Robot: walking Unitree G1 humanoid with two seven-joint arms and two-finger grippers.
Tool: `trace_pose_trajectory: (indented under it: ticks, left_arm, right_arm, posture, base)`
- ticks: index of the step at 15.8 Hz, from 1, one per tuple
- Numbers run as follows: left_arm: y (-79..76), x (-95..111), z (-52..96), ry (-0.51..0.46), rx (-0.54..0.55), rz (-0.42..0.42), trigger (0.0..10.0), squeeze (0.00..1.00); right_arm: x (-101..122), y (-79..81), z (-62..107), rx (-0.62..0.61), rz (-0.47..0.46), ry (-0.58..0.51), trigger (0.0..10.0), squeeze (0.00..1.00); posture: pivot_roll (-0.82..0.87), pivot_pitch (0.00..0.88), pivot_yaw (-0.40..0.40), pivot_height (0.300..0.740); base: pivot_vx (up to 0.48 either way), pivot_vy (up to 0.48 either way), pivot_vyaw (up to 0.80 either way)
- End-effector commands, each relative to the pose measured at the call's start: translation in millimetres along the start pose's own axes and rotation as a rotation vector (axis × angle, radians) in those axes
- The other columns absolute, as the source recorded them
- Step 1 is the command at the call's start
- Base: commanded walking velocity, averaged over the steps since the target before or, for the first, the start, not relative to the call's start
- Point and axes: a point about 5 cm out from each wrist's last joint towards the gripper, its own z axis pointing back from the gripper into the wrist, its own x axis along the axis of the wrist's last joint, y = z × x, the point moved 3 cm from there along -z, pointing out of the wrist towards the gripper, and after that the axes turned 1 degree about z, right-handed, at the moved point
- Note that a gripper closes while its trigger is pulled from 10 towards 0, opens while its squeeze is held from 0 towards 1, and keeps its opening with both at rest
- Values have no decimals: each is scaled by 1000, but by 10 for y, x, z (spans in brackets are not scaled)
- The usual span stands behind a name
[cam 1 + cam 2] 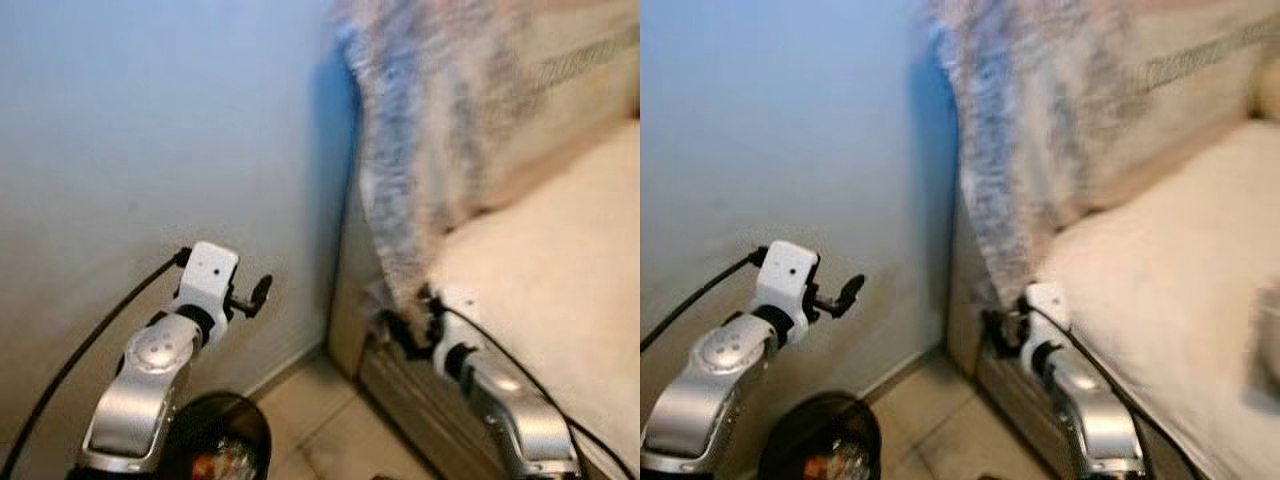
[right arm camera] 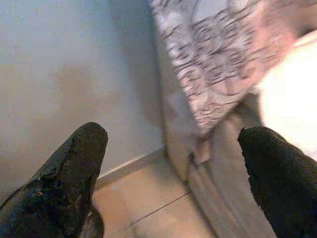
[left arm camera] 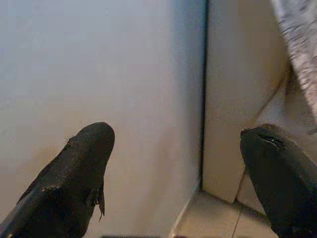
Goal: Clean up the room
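Note:
A grey-and-white patterned blanket (image 1: 430, 150) hangs over the corner of a cream bed (image 1: 560, 300), its lower end dangling down the bed's side. My right gripper (image 1: 405, 330) is just below that dangling end. In the right wrist view it (image 2: 173, 148) is open, nothing lies between its fingers, and the blanket (image 2: 218, 54) hangs a little ahead. My left gripper (image 1: 255, 295) is raised in front of the pale wall, left of the bed. The left wrist view shows it (image 3: 183, 148) open and empty, with the blanket's edge (image 3: 299, 44) off to one side.
A round black bin (image 1: 225, 440) with something orange inside stands on the floor under my left arm. The pale wall (image 1: 150, 130) is close on the left and stands a little apart from the bed's side. A narrow strip of beige tiled floor (image 1: 330, 420) runs between them.

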Motion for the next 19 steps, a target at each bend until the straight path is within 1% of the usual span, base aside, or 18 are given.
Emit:
trace_pose_trajectory:
  ticks: [1, 9, 11, 14, 15, 16, 17, 19]
  left_arm:
    - [36, -6, 21, 2, 9, -4, 10000, 0]
    - [5, -24, 28, 8, 0, -2, 10000, 0]
    - [45, 0, 12, -10, 42, 11, 10000, 0]
    - [60, 32, 0, -25, 50, 17, 10000, 0]
    - [70, 34, -4, -21, 60, 47, 10000, 0]
    - [81, 47, -9, -29, 68, 51, 10000, 0]
    - [91, 58, -11, -35, 75, 31, 10000, 0]
    - [101, 63, -15, -40, 84, 33, 10000, 0]
  right_arm:
    - [31, 63, -7, 16, -2, -13, 10000, 0]
    - [-7, 64, 4, 16, -3, 0, 10000, 0]
    - [6, 52, 6, 13, 1, 0, 10000, 0]
    - [16, 50, -1, 12, 3, 0, 10000, 0]
    - [16, 48, -2, 10, 3, 1, 10000, 0]
    - [15, 46, -5, 9, 4, 3, 10000, 0]
    - [17, 45, -6, 8, 4, 2, 10000, 0]
    - [26, 40, -9, 7, 6, 0, 10000, 0]
  posture:
    - [-3, 0, 2, 740]
    - [-10, 0, 3, 740]
    - [-13, 0, 3, 740]
    - [-12, 0, 0, 740]
    - [-12, 0, -1, 740]
    - [-13, 0, -1, 740]
    - [-13, 0, -1, 740]
    - [-12, 0, -1, 740]
  base:
    - [0, 0, -781]
    - [0, 0, -781]
    - [0, 0, -781]
    - [0, 0, -781]
    - [0, 0, -781]
    - [0, 0, -781]
    - [0, 0, -781]
    - [0, 0, -781]
